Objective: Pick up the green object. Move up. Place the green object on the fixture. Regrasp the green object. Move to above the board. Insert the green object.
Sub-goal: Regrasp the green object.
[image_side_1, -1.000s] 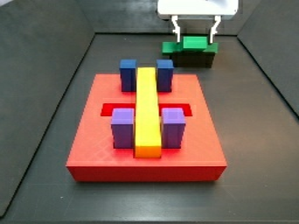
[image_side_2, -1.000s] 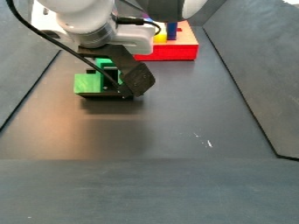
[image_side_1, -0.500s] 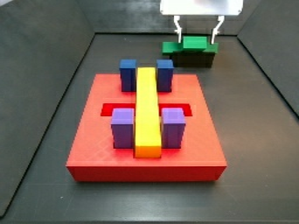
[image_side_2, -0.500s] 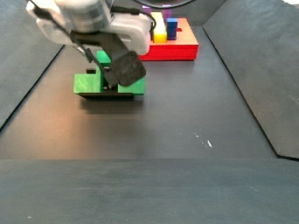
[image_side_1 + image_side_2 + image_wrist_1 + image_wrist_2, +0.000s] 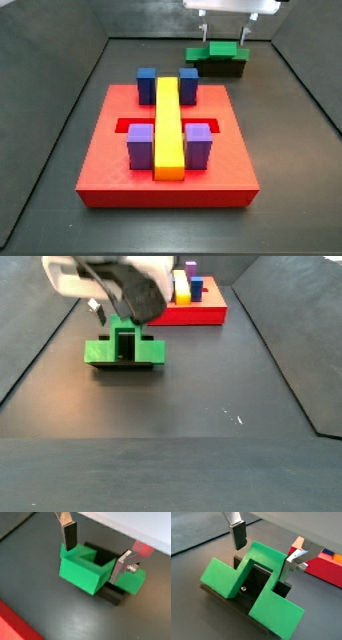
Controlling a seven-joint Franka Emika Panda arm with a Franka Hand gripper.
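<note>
The green object [image 5: 218, 51] rests on the black fixture [image 5: 222, 68] at the far end of the floor, past the red board [image 5: 107, 150]. Its stepped arms spread to both sides of the fixture in a side view [image 5: 124, 349]. My gripper [image 5: 223, 34] hangs just above it, open. In both wrist views the fingers straddle the green object's raised middle [image 5: 83, 569] [image 5: 264, 567] with a gap on just one side, and only the fingertips reach down to its top. Nothing is held by the gripper [image 5: 93, 557] [image 5: 263, 556].
The board carries a long yellow bar [image 5: 168, 120], two blue blocks [image 5: 147, 84] and two purple blocks [image 5: 140, 146]. Its red edge [image 5: 322, 565] shows beyond the fixture [image 5: 254, 588] in a wrist view. Dark walls line the floor on both sides.
My gripper has turned and opened wider just above the green object. The green object stays on the fixture and has not moved.
</note>
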